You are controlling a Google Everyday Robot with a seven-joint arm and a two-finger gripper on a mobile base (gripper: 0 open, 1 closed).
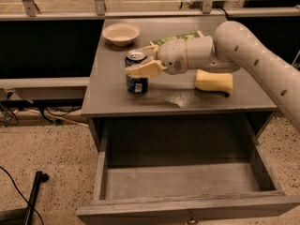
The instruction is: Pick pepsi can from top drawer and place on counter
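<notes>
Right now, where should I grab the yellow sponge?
Pinch the sponge across its narrow width, front edge to back edge, coming down from above. It lies flat on the counter with its long side running across, so nothing sticks up to hold. The gripper is at the can, apart from the sponge.

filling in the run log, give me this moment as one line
gripper: opening at pepsi can, counter left side | pepsi can: upright on counter | top drawer: open, empty | next: likely back away
</notes>
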